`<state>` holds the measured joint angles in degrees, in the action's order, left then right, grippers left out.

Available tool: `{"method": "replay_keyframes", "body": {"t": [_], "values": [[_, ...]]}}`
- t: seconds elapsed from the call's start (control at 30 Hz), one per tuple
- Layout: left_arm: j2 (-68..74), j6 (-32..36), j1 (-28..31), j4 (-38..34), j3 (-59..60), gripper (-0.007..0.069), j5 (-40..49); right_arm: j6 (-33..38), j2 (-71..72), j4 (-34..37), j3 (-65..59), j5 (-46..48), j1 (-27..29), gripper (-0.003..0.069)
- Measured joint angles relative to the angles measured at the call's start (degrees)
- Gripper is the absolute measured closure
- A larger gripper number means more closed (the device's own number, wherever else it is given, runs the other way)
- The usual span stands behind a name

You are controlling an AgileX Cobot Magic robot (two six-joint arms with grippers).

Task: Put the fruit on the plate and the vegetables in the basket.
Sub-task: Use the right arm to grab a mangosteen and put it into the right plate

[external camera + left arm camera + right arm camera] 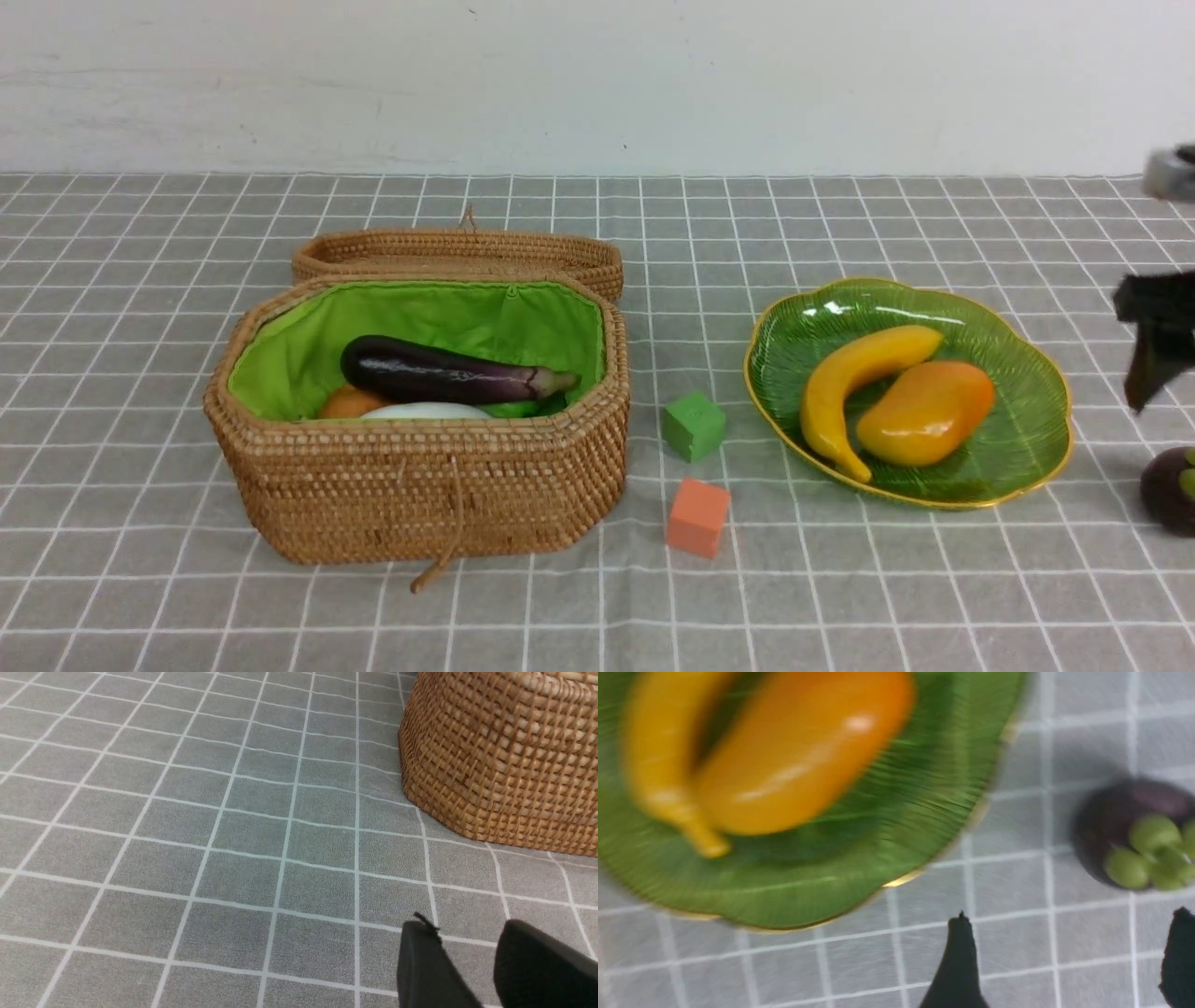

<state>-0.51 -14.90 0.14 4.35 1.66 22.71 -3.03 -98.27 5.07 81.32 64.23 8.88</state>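
The woven basket (420, 485) stands open at centre-left with its green lining showing. Inside lie the long purple eggplant (448, 373), an orange-brown lump (347, 403) and a white oblong (425, 411); I cannot make out the gourd. The green glass plate (1027, 373) holds the banana (840, 383) and the mango (924, 413). The round dark purple fruit (1172, 490) lies on the cloth right of the plate and also shows in the right wrist view (1120, 821). My right gripper (1071, 914) is open and empty, above and behind that fruit (1158, 355). My left gripper (467, 928) is slightly open and empty, low over the cloth, well short of the basket.
A small green cube (694, 426) and a small orange cube (698, 517) sit on the grey checked cloth between basket and plate. The basket's lid (457, 252) lies behind it. A white wall runs along the table's far edge.
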Motion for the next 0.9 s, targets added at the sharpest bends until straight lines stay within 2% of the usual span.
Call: {"method": "replay_keyframes", "body": {"t": [0.13,0.47,0.9], "values": [[0.0,0.0,0.0,0.0,0.0,0.0393,0.0,-4.22,0.0,0.0,-8.08,-6.8,4.75,0.012],[0.0,0.05,0.0,0.0,0.0,0.0387,0.0,-7.66,-1.01,-2.8,-9.53,-17.39,5.89,0.012],[0.0,0.05,0.0,0.0,0.0,0.0387,0.0,-8.74,-9.35,-3.64,-9.53,-16.63,5.92,0.0128]]}}
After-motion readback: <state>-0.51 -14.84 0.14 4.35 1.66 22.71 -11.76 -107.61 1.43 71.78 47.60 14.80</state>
